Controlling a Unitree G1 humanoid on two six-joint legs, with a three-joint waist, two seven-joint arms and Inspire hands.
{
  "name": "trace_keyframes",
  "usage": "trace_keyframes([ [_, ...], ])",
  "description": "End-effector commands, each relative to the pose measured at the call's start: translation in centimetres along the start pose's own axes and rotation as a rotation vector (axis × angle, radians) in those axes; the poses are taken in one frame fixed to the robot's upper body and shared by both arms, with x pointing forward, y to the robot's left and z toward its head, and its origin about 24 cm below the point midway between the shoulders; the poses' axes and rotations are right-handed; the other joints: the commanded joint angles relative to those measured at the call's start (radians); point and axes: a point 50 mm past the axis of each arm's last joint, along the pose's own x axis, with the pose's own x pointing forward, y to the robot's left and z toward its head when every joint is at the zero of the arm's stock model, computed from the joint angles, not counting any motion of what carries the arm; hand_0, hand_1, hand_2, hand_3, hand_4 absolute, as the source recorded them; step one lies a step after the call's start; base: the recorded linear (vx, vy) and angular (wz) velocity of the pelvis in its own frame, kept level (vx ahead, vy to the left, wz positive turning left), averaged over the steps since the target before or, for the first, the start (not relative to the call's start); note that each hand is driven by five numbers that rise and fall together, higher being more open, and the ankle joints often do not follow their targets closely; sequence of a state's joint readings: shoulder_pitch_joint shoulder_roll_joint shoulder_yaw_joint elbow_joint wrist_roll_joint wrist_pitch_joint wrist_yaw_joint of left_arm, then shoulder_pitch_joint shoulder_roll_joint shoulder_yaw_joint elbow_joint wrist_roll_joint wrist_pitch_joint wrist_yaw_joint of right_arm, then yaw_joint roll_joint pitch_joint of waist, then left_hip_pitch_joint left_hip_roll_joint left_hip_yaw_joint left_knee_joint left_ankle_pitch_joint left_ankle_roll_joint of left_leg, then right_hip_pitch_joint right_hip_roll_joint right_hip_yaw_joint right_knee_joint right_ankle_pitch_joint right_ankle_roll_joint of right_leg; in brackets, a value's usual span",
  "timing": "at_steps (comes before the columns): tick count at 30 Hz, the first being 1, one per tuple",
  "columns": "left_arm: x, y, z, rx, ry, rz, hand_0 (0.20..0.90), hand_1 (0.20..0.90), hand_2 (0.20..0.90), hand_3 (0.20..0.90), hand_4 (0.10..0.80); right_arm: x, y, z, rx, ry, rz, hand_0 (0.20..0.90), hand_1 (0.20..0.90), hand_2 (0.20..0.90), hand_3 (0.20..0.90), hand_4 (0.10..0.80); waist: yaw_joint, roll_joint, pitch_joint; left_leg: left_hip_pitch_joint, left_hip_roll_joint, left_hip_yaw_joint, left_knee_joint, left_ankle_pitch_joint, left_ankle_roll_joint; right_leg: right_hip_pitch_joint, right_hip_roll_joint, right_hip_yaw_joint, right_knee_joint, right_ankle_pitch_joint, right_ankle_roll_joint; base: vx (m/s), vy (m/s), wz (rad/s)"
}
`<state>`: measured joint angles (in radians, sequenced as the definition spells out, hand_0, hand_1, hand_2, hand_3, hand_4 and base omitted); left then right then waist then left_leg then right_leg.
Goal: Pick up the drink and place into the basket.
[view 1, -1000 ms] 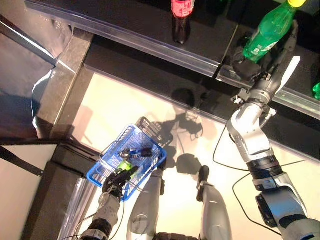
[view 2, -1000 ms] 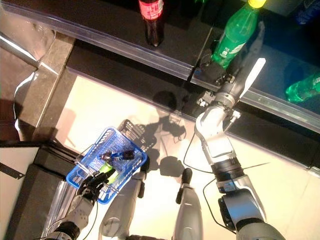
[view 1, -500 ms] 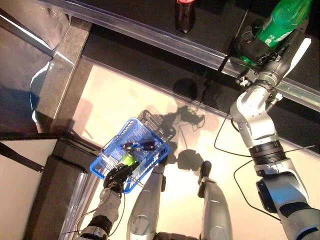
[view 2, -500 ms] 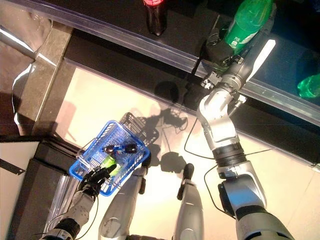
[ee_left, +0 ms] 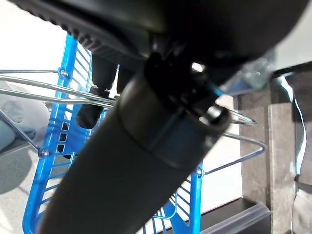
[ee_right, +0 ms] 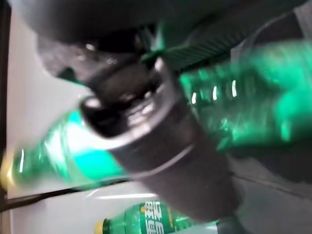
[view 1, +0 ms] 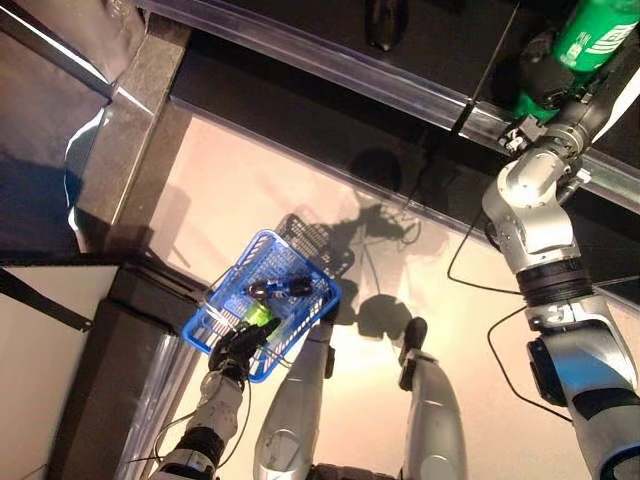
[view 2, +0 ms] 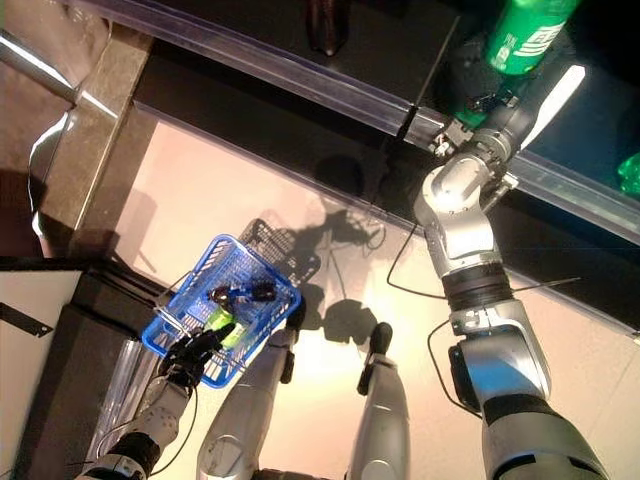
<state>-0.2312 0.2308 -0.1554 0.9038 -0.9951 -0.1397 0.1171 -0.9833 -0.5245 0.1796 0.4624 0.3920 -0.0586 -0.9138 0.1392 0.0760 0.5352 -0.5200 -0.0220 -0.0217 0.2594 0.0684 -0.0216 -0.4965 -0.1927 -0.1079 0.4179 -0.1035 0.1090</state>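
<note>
My right hand (view 1: 545,85) is up at the dark shelf at the far right and is closing on a green bottle (view 1: 600,35), its thumb and fingers curled round the lower body. The right wrist view shows the same bottle (ee_right: 243,107) behind the thumb (ee_right: 146,131). My left hand (view 1: 235,350) at the lower left is shut on the thin wire handles (ee_left: 48,92) of the blue basket (view 1: 200,335), which hangs off the floor. A green drink (view 1: 258,317) and a dark drink (view 1: 280,288) lie inside the basket.
The dark shelf has a clear rail (view 1: 330,70) along its front edge. A dark bottle (view 1: 385,20) stands on it to the left of my right hand, and another green drink (view 2: 630,170) lies at the far right. A dark counter (view 1: 100,380) stands at the lower left.
The camera has shifted. My right hand is now closing on the green bottle, which now shows higher and further right. The blue basket hangs as before.
</note>
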Motion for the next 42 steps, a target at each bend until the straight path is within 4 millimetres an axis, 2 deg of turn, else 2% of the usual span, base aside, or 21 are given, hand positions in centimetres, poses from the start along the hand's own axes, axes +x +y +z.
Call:
trace_keyframes([
  [1,-1.8,3.0,-2.5,0.072,0.05,0.015,0.3,0.3,0.3,0.2,0.1,1.9,-0.5,7.6,0.163,-0.298,-0.021,0.3,0.3,0.3,0.2,0.1,0.012,0.017,-0.015,-0.029,-0.011,-0.01,0.11,-0.081,0.027,0.003,0.002,-0.026,-0.035,0.075,-0.06,0.0,0.0,0.0],
  [13,-1.7,3.4,-1.6,0.039,0.008,0.019,0.3,0.3,0.3,0.2,0.1,1.5,-0.7,8.8,0.193,-0.361,-0.005,0.3,0.3,0.3,0.2,0.1,0.009,0.015,-0.015,0.017,-0.012,-0.011,0.123,-0.094,0.024,0.05,0.003,-0.038,-0.014,0.048,-0.07,-0.036,-0.014,0.01],
  [20,-1.8,3.2,-0.6,0.03,-0.061,-0.023,0.3,0.3,0.3,0.2,0.1,0.1,-0.7,10.1,0.168,-0.457,0.112,0.3,0.3,0.3,0.2,0.1,-0.001,0.014,-0.015,0.075,-0.01,-0.02,0.106,-0.084,0.017,0.109,0.009,-0.047,-0.014,0.032,-0.085,-0.031,-0.015,0.01],
  [28,-2.2,3.5,0.6,0.03,-0.144,-0.064,0.3,0.3,0.3,0.2,0.1,-2.8,-0.3,9.9,0.162,-0.5,0.32,0.3,0.3,0.3,0.2,0.1,-0.011,0.009,-0.024,0.152,0.0,-0.026,0.086,-0.077,0.002,0.18,0.015,-0.058,0.002,-0.002,-0.102,-0.003,-0.001,0.01],
  [32,-2.6,3.0,1.1,0.095,-0.203,-0.11,0.3,0.3,0.3,0.2,0.1,-4.8,0.0,9.1,0.174,-0.499,0.447,0.3,0.3,0.3,0.2,0.1,-0.013,0.008,-0.041,0.178,0.004,-0.03,0.083,-0.073,-0.004,0.207,0.018,-0.063,0.013,-0.014,-0.112,-0.002,0.004,0.1],
  [39,-3.4,1.6,3.3,0.029,-0.322,-0.223,0.3,0.3,0.3,0.2,0.1,-8.3,0.6,7.3,0.254,-0.394,0.689,0.3,0.3,0.3,0.2,0.1,-0.015,0.012,-0.082,0.223,0.015,-0.036,0.067,-0.049,-0.014,0.259,0.023,-0.073,0.022,-0.034,-0.128,0.034,0.02,0.03],
  [42,-3.7,1.0,4.0,0.038,-0.354,-0.26,0.3,0.3,0.3,0.2,0.1,-9.0,0.7,7.0,0.274,-0.366,0.73,0.3,0.3,0.3,0.2,0.1,-0.013,0.011,-0.087,0.231,0.014,-0.04,0.063,-0.047,-0.016,0.27,0.024,-0.076,0.021,-0.036,-0.129,0.01,-0.007,0.08],
])
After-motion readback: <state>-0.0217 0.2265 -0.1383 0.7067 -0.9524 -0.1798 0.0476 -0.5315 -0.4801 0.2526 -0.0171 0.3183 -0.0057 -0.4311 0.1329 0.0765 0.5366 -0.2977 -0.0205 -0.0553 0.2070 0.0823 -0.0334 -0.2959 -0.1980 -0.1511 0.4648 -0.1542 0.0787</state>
